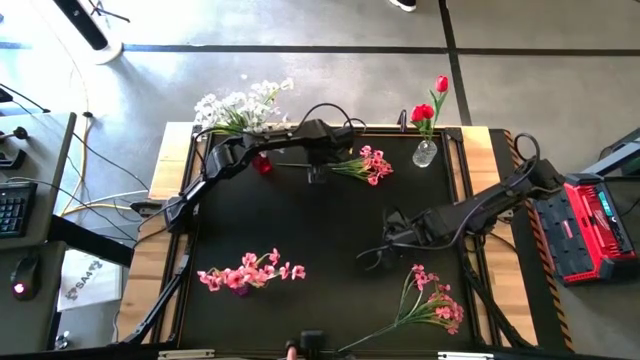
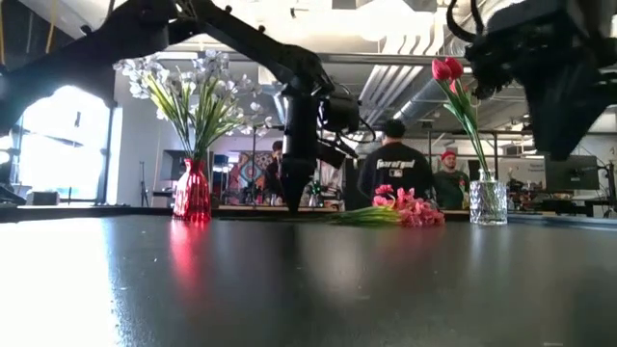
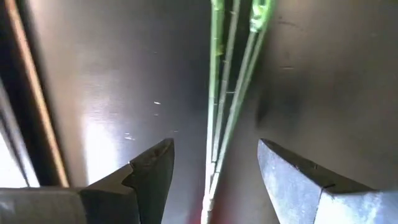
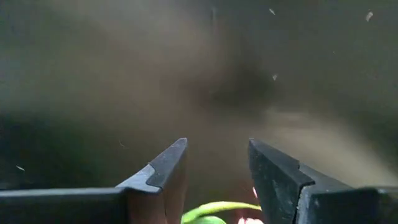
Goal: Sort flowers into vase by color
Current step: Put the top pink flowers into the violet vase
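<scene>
1. Counter (image 1: 330, 225): black top, light wooden edging along the left and far sides.
2. Red vase (image 1: 262, 164) stands upright at the far left, holding white flowers (image 1: 240, 106).
3. Clear vase (image 1: 425, 153) stands upright at the far right, holding red tulips (image 1: 430, 105).
4. Pink spray (image 1: 367, 164) lies flat at the far middle, between the two vases.
5. Second pink spray (image 1: 250, 272) stands upright in a purple vase at the near left.
6. Third pink spray (image 1: 430, 304) lies flat at the near right, stems towards the near edge.
</scene>
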You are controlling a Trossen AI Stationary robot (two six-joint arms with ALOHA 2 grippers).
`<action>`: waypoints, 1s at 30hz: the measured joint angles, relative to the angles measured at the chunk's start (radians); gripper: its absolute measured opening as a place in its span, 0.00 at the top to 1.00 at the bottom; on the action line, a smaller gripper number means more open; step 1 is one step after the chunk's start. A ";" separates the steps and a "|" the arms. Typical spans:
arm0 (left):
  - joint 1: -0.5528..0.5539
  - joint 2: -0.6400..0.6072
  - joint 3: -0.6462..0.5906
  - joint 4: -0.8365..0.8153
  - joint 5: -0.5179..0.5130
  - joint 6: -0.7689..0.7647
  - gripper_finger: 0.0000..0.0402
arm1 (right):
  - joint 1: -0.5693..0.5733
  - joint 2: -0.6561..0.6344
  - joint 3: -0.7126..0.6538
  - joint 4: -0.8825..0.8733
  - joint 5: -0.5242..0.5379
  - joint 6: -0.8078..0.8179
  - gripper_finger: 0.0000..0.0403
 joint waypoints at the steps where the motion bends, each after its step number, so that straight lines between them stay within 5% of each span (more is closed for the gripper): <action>1: 0.000 0.001 0.000 -0.006 -0.013 0.002 0.45 | -0.008 0.000 0.000 0.013 0.000 0.000 0.62; 22: 0.028 -0.006 -0.160 0.015 -0.067 0.100 0.61 | -0.031 0.000 0.000 0.113 0.022 0.045 0.62; 30: 0.026 0.001 -0.131 -0.019 -0.114 0.049 0.87 | -0.031 0.000 0.000 0.113 0.044 0.068 0.62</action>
